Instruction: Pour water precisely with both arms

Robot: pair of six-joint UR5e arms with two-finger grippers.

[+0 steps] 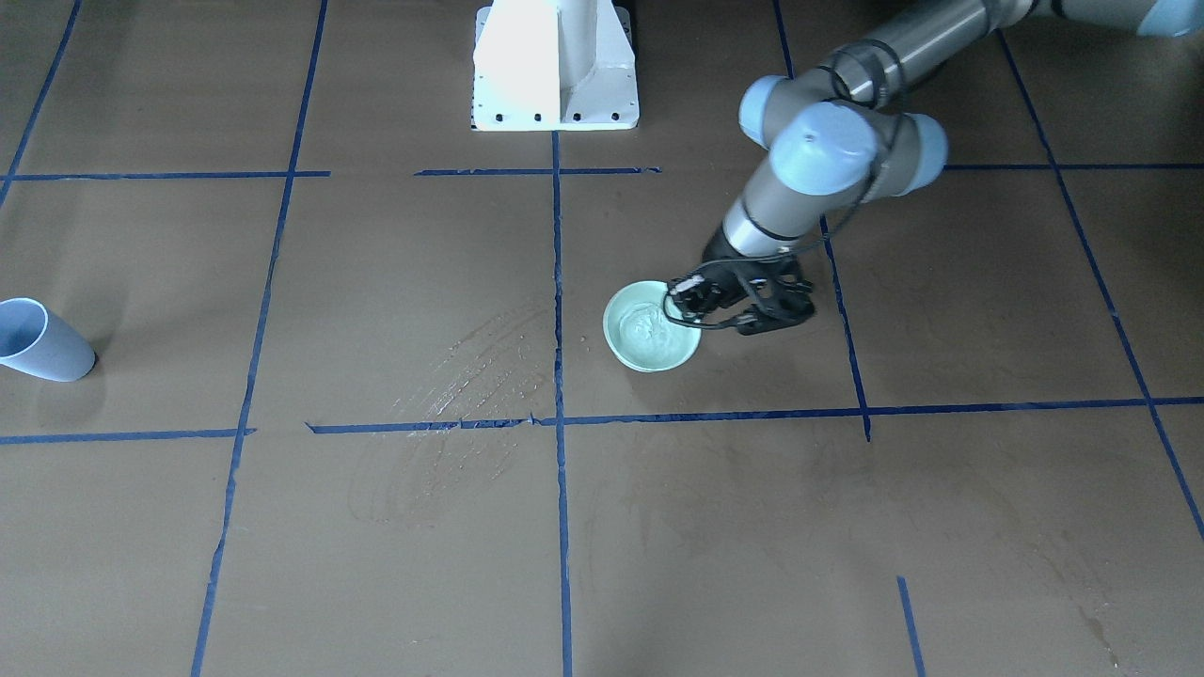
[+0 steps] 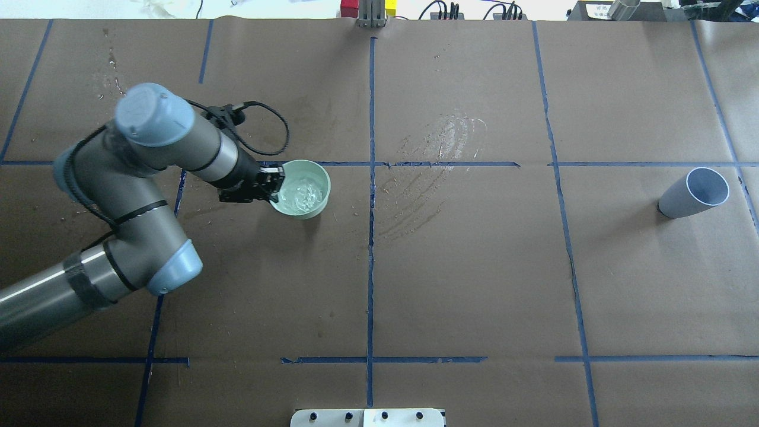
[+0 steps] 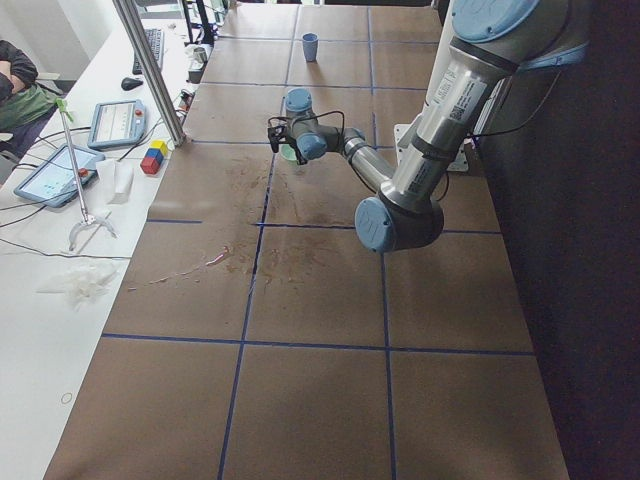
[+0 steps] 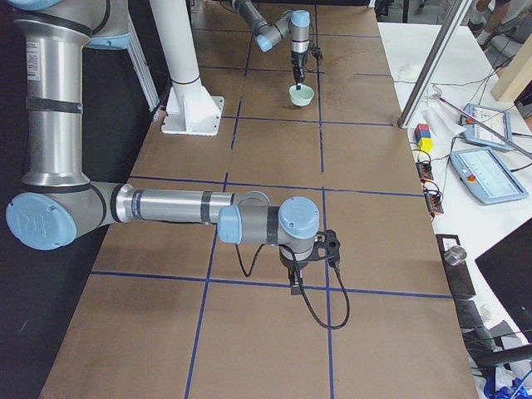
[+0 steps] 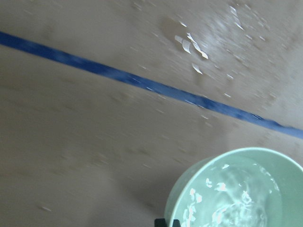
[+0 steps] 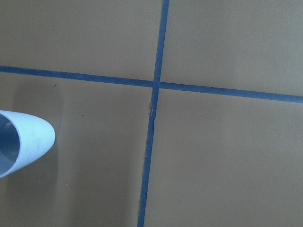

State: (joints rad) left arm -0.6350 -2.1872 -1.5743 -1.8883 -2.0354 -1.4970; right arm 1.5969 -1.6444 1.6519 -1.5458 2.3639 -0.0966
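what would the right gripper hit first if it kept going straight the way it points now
Probably the brown paper table cover: the right gripper points straight down, by a blue tape line, with nothing visible beneath it. The pale blue cup sits off to the side, out of that line.

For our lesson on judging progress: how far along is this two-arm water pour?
Done: the left gripper is clamped on the green bowl at its rim. In hand: its water ripples, none pouring. Left: the blue cup stands far off, ungripped; the right gripper is away from it, so the pour is not begun.
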